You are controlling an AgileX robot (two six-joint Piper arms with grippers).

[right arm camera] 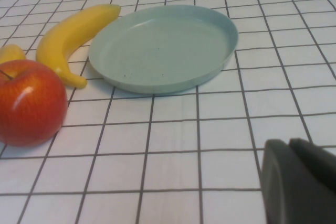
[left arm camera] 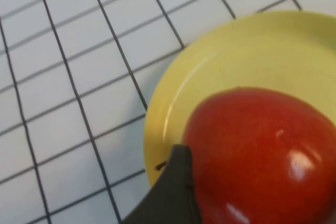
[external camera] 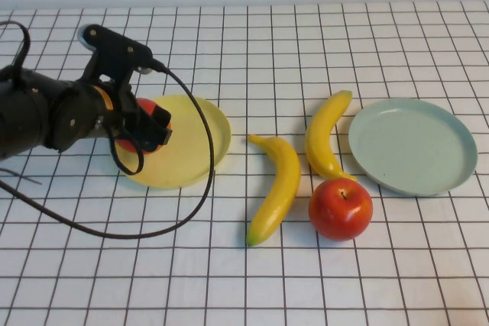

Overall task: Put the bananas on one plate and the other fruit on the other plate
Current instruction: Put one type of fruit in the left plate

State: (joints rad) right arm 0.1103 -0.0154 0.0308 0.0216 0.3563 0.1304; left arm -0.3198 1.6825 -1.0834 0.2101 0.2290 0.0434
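Note:
My left gripper (external camera: 150, 132) is open by a red apple (external camera: 145, 106) on the left part of the pale yellow plate (external camera: 191, 150). In the left wrist view the apple (left arm camera: 257, 150) fills the space beside one dark finger (left arm camera: 173, 192), on the yellow plate (left arm camera: 236, 51). A second red apple (external camera: 341, 208) sits on the table in front of the right one of two yellow bananas (external camera: 276, 187) (external camera: 327, 133). The blue-green plate (external camera: 412, 145) is empty at the right. My right gripper (right arm camera: 302, 182) is shut and low over the table, near the blue-green plate (right arm camera: 163, 45); it is out of the high view.
The table is covered by a white cloth with a black grid (external camera: 244, 280). A black cable (external camera: 206, 150) loops from my left arm across the yellow plate's front. The right wrist view shows the loose apple (right arm camera: 29, 100) and a banana (right arm camera: 71, 38) beside the plate.

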